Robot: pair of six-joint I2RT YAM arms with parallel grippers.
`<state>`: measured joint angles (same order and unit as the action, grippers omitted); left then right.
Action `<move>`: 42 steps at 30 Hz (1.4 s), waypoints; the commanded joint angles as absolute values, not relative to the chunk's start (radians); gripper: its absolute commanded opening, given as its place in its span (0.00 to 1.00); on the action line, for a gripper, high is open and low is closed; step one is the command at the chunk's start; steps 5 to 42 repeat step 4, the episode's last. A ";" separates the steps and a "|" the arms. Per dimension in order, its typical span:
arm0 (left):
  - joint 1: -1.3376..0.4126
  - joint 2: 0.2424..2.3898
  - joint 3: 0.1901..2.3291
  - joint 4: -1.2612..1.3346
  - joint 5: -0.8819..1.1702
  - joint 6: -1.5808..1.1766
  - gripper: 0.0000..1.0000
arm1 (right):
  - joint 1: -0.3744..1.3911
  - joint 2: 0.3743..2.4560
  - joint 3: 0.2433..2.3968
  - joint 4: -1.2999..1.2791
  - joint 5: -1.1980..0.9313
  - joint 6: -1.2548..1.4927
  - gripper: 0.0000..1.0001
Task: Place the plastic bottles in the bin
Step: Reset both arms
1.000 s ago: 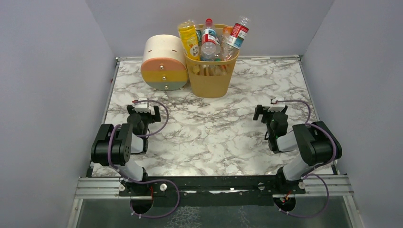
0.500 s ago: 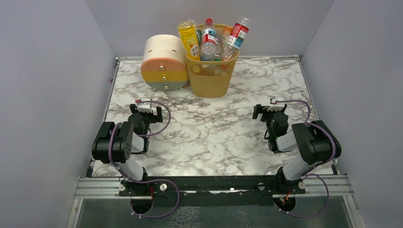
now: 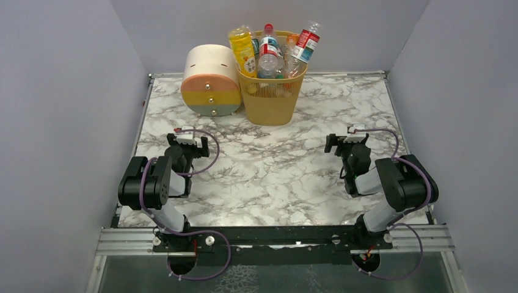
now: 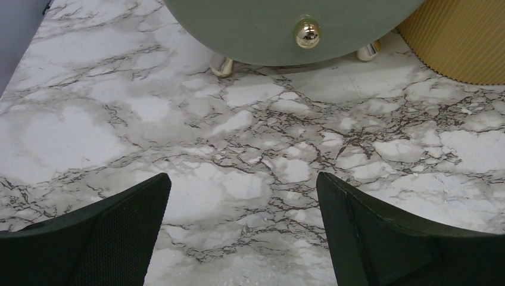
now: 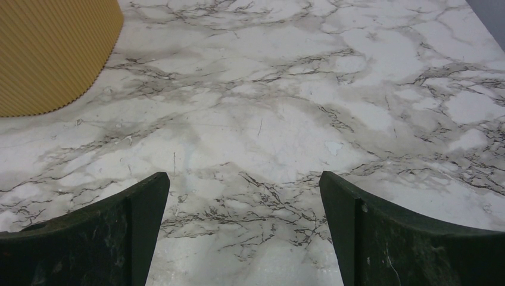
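The yellow-orange bin stands at the back middle of the marble table, stuffed with several plastic bottles whose tops stick up above the rim. Its ribbed wall shows in the left wrist view and the right wrist view. My left gripper is open and empty, low over the table at the left, seen also in the left wrist view. My right gripper is open and empty at the right, seen also in the right wrist view. No bottle lies on the table.
A round cream-orange-green drawer unit stands just left of the bin, touching it; its green bottom drawer with a brass knob is ahead of my left gripper. Grey walls enclose the table on three sides.
My left gripper has shifted slightly right over the last second. The right arm has barely moved.
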<state>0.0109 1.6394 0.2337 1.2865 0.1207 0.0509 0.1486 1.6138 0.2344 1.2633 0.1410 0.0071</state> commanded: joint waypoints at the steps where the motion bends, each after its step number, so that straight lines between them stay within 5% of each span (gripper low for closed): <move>1: -0.005 1.647 0.257 1.299 0.106 0.063 0.99 | 0.144 1.621 0.235 1.310 0.127 -0.003 0.99; 42: -0.008 1.640 0.253 1.296 0.097 0.066 0.99 | 0.144 1.621 0.234 1.310 0.127 -0.003 0.99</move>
